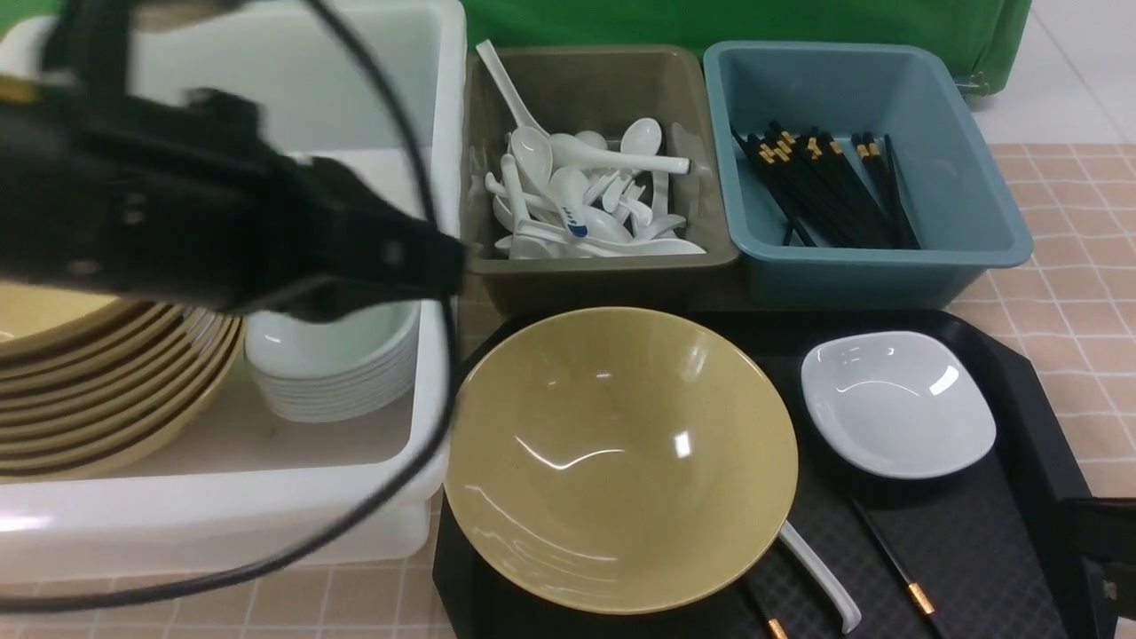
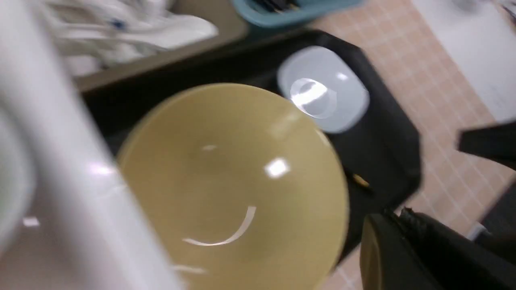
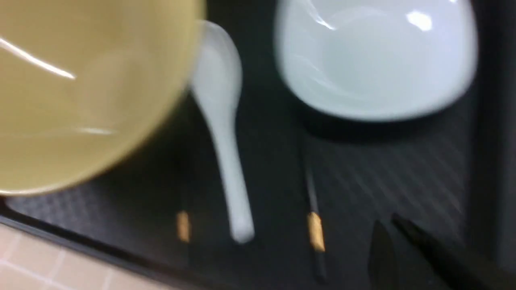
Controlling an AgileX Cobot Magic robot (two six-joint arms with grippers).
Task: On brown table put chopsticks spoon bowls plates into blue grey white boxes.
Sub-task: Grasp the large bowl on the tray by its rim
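The scene is evenly and brightly lit from overhead. Curved white glare streaks are seen on the glossy yellow bowl [image 1: 621, 461], and small highlights on the white plate [image 1: 896, 404]. A soft shadow is cast beneath the plate onto the black tray [image 1: 1003, 532]. The front view is sharp, except for the left arm [image 1: 177, 222], which is blurred near the lens. Both wrist views are smeared and soft throughout.

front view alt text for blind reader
A large yellow bowl sits on a black tray with a white plate, spoon and chopsticks. A white tub of stacked dishes stands left; behind, a grey box of spoons and a blue box of chopsticks.
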